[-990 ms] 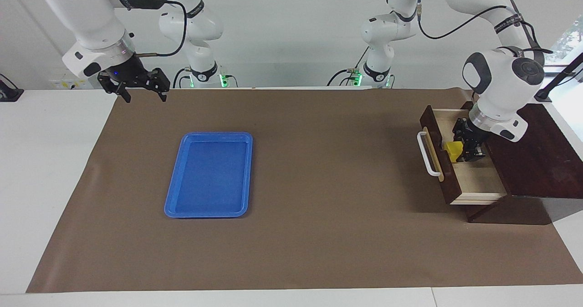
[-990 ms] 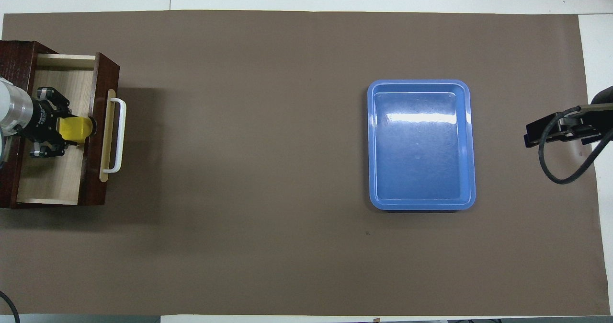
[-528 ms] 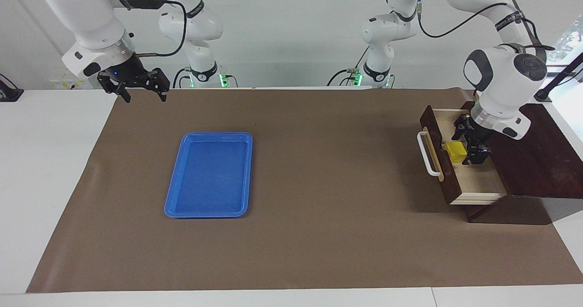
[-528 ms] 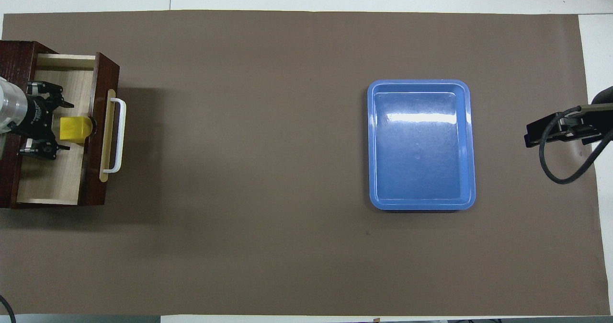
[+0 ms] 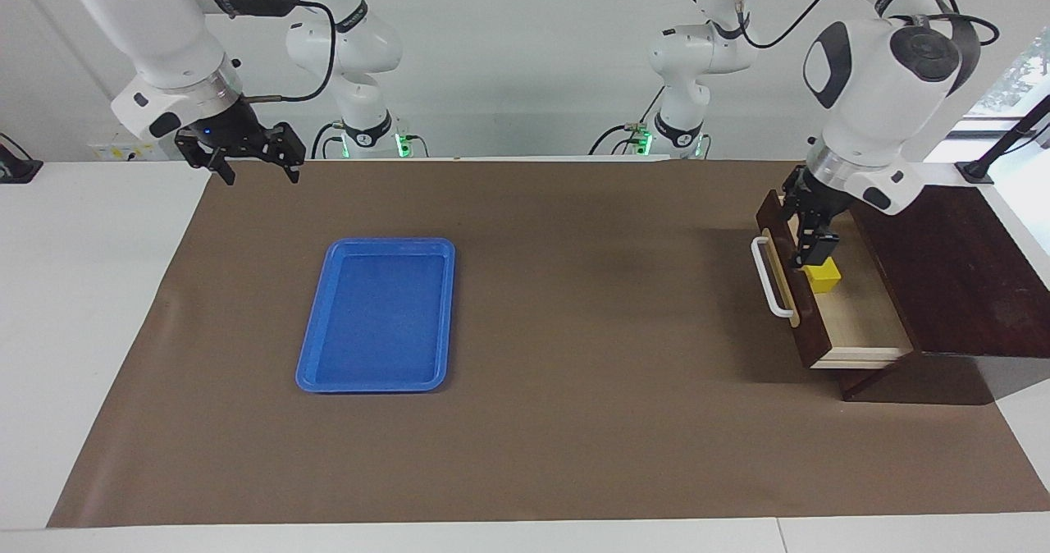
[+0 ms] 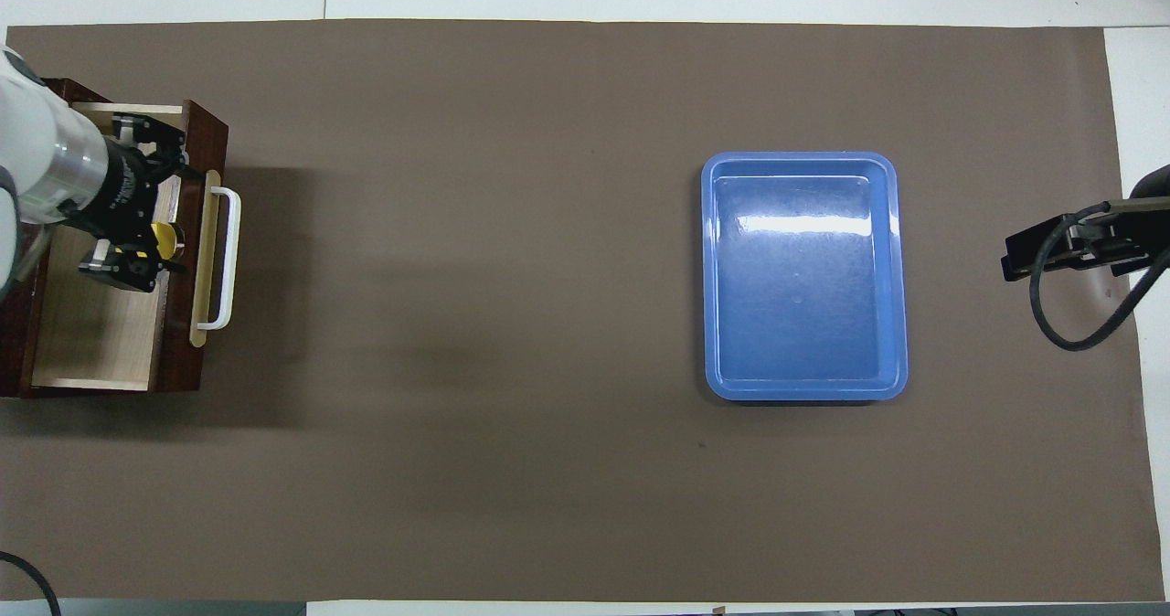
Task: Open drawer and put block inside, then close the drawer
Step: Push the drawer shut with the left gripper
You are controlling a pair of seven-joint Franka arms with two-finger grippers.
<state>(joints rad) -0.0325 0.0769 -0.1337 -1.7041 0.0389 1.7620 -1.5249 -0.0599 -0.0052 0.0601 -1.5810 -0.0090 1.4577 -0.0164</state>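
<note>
Block [image 5: 823,276] now free in open drawer [image 5: 861,319] — left fingers [image 5: 808,233] apart, lifted, right fingers [image 5: 246,155] apart.

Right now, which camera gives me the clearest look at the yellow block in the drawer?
The facing view: the block sits in full sight on the floor of the open drawer, just inside its front panel, with the left gripper raised above it. In the overhead view that gripper covers most of the block, leaving only a yellow sliver.
</note>
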